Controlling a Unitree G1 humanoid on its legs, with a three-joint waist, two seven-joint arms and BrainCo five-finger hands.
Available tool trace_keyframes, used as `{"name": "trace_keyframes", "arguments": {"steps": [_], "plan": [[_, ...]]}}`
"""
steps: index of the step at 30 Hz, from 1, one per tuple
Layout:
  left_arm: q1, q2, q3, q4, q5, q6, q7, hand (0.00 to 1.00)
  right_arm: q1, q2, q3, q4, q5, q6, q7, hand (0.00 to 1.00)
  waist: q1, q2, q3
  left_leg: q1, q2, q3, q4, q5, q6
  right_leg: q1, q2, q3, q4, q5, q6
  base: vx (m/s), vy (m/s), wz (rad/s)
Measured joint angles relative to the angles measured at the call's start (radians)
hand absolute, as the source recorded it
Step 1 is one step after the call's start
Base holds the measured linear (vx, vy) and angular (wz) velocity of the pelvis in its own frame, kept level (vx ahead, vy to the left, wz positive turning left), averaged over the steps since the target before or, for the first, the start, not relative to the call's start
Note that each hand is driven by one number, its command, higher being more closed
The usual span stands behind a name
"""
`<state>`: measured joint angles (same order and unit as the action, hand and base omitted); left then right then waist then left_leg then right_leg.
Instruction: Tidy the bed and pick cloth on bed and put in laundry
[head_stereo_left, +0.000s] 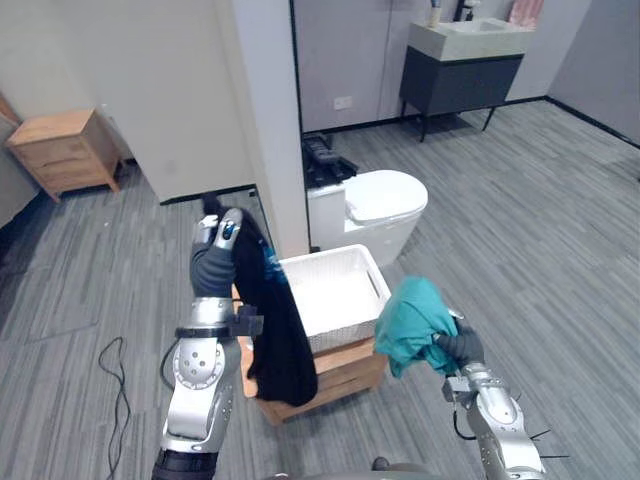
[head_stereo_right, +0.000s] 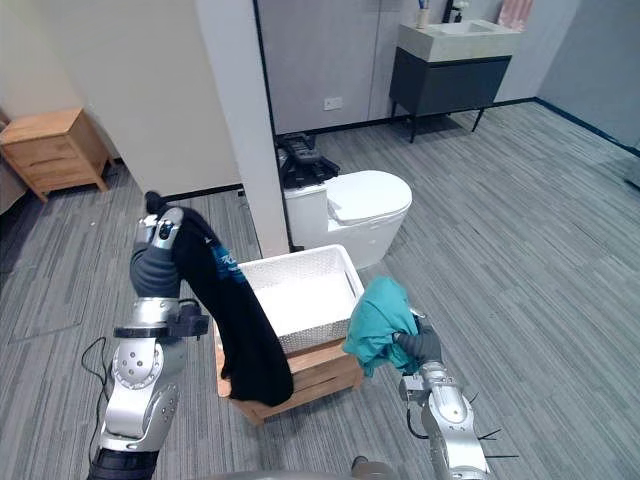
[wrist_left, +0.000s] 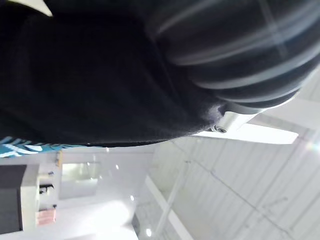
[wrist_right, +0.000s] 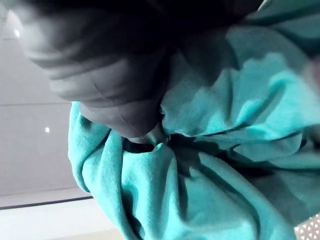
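Observation:
A white laundry basket (head_stereo_left: 345, 270) stands on a low wooden crate (head_stereo_left: 345, 370) in front of me. My left hand (head_stereo_left: 213, 262) is raised at the basket's left side, shut on a black cloth (head_stereo_left: 277, 330) that hangs down past the crate's left corner. In the left wrist view the black cloth (wrist_left: 90, 75) lies over the hand. My right hand (head_stereo_left: 460, 347) is at the basket's right side, shut on a bunched teal cloth (head_stereo_left: 412, 322). That teal cloth (wrist_right: 210, 150) is wrapped around the hand in the right wrist view.
A white toilet (head_stereo_left: 375, 205) stands just behind the basket beside a wall's end (head_stereo_left: 270, 120). A dark vanity with a basin (head_stereo_left: 460, 70) is at the far back right. A wooden nightstand (head_stereo_left: 65, 150) stands at the far left. Grey floor lies open on the right.

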<state>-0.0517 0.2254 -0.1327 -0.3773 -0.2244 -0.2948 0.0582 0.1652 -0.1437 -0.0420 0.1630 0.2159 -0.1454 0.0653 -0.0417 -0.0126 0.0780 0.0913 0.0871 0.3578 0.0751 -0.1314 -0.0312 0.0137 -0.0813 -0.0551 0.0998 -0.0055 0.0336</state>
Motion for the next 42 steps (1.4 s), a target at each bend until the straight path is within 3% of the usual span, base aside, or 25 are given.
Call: {"name": "trace_keyframes", "arguments": {"steps": [4, 10, 16, 26, 29, 34, 38, 42], "plan": [[-0.158, 0.068, -0.023, -0.086, -0.001, 0.001, -0.011, 1.0, -0.003, 0.005, 0.012, -0.002, 0.0, 0.0, 0.004, 1.0, 0.002, 0.001, -0.004, 0.034, -0.002, 0.043, -0.041, 0.031, 0.002, 0.019, -0.007, -0.006, -0.004, 0.007, 0.01, 0.01, 0.059, 0.08], [-0.43, 0.257, -0.013, -0.102, -0.045, 0.009, 0.103, 1.0, 0.006, 0.021, 0.062, -0.067, 0.0, -0.001, 0.001, 1.0, -0.005, -0.006, -0.066, 0.063, -0.01, 0.066, -0.078, 0.043, 0.003, 0.034, -0.01, -0.003, -0.02, 0.012, 0.017, 0.02, 0.037, -0.04], [-0.608, 0.383, -0.017, 0.119, -0.106, 0.063, 0.196, 1.0, 0.045, 0.018, 0.135, -0.074, 0.009, 0.017, -0.021, 1.0, -0.012, 0.008, -0.095, 0.09, -0.002, 0.172, -0.099, 0.048, -0.008, 0.039, -0.018, -0.001, -0.022, 0.014, 0.018, 0.01, 0.018, -0.01], [-0.678, 0.389, -0.071, 0.472, -0.114, 0.114, 0.279, 1.0, 0.154, -0.002, 0.197, -0.073, 0.011, 0.044, -0.016, 1.0, -0.048, 0.013, -0.105, 0.09, 0.003, 0.272, -0.11, 0.034, -0.013, 0.03, -0.006, 0.033, -0.097, 0.061, 0.02, -0.02, -0.006, -0.22], [-0.719, 0.388, -0.071, 0.511, -0.046, 0.114, 0.316, 1.0, 0.164, -0.027, 0.206, -0.073, 0.023, 0.044, 0.001, 1.0, -0.057, 0.013, -0.104, 0.074, 0.014, 0.291, -0.109, 0.033, -0.014, 0.011, 0.004, 0.034, -0.105, 0.078, 0.016, -0.02, -0.024, -0.14], [-0.798, 0.389, -0.091, 0.679, -0.019, 0.102, 0.336, 1.0, 0.193, -0.029, 0.21, -0.073, 0.063, 0.044, -0.001, 1.0, -0.062, 0.011, -0.102, 0.043, 0.021, 0.293, -0.09, 0.046, -0.019, -0.014, 0.007, 0.037, -0.103, 0.083, 0.017, -0.01, -0.005, -0.02], [-0.845, 0.39, -0.151, 0.773, -0.019, 0.053, 0.334, 1.0, 0.167, -0.044, 0.219, -0.073, 0.116, 0.033, -0.006, 1.0, -0.063, -0.001, -0.069, -0.006, 0.017, 0.312, -0.092, 0.043, -0.023, -0.079, 0.007, 0.09, -0.101, 0.105, 0.015, -0.08, 0.011, -0.17], [-0.847, 0.383, -0.218, 0.841, -0.022, 0.045, 0.308, 1.0, 0.164, -0.065, 0.221, -0.097, 0.127, 0.013, -0.006, 1.0, -0.11, -0.009, -0.001, 0.005, 0.008, 0.338, -0.089, 0.049, -0.016, -0.091, 0.003, 0.14, -0.099, 0.111, 0.022, -0.08, -0.005, -0.24]]}}
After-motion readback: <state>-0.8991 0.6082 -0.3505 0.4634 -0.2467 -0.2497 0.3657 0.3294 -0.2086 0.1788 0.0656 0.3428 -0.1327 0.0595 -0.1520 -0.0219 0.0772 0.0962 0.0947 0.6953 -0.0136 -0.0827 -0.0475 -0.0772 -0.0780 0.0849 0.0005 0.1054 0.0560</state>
